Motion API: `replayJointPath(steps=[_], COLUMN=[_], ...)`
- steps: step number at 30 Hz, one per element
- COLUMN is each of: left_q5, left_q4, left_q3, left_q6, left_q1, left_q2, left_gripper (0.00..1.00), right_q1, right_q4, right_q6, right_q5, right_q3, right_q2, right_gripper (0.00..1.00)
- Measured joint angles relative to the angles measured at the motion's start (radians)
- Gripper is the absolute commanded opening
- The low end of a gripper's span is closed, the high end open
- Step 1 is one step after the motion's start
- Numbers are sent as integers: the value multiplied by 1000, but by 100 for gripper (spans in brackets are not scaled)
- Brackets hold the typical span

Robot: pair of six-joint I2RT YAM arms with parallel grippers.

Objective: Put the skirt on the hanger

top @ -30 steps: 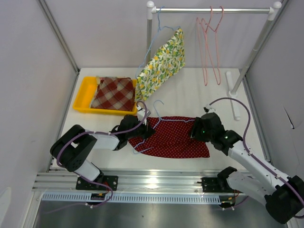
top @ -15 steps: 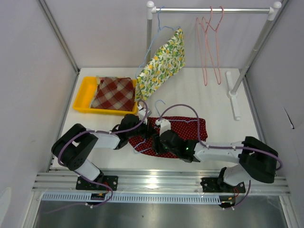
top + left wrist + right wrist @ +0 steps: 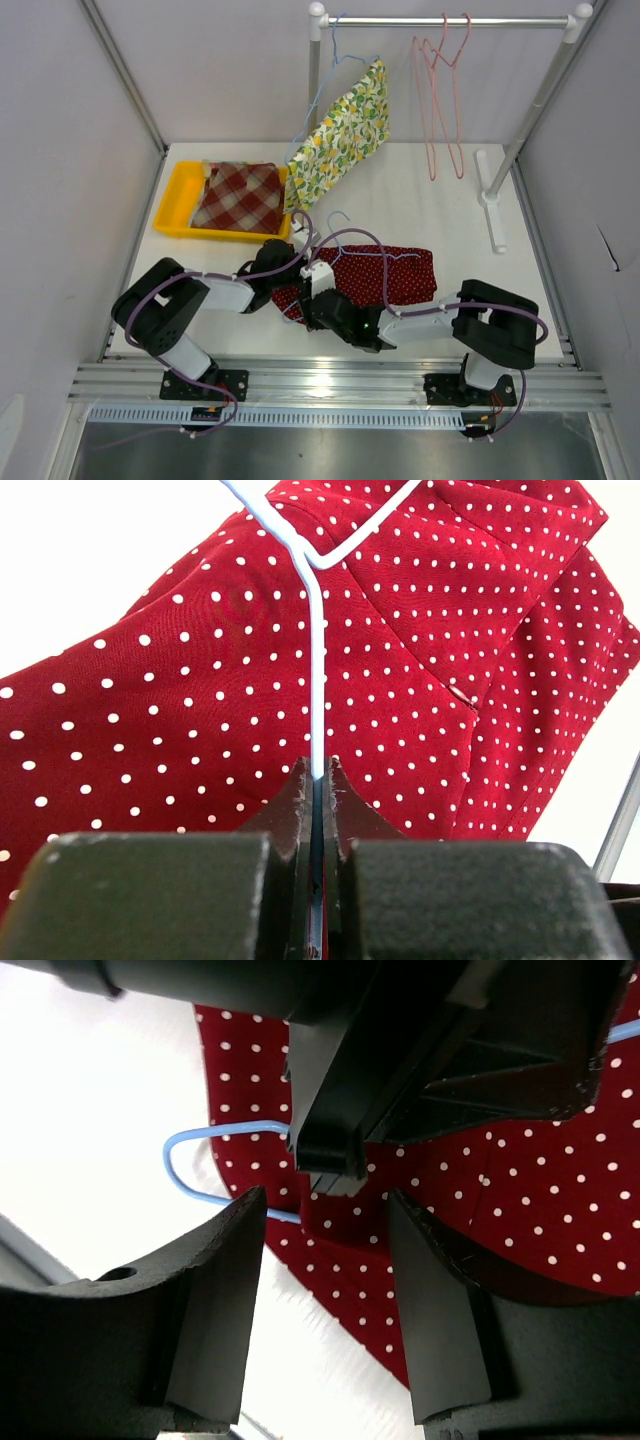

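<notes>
Right claw (image 3: 320, 1215), spread wide, has crossed to the left claw (image 3: 318, 770), which pinches the blue wire hanger (image 3: 316, 630) lying on the red polka-dot skirt (image 3: 450, 630) on the worktop (image 3: 420, 200); threading can probably begin.

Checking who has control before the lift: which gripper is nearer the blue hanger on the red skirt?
Left. The left gripper is shut on the blue hanger, over the red skirt. The right gripper hovers beside it, jaws open, not gripping it.
</notes>
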Motion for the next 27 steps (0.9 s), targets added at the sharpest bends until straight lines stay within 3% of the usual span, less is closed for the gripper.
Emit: replayJointPath(steps=[6,9,13,16,27], left_q5=[4,5,5,6,7], left_q4=[0,0,0,0,-1], left_q3=[2,2,2,2,2], left_q6=[0,0,0,0,2], left_q1=[0,0,0,0,0], left_q2=[1,2,2,2,1], left_gripper=[0,0,0,0,0], right_q1=[9,10,11,14,20], right_q4=[3,3,-2,-13,-182], right_q6=[0,3,13,17,26], right_q5=[54,76,105,120,122], right_q3=[12,14,18,18,18], right_q2=[59,80,88,82,-144], right_gripper=[52,44,24,18,17])
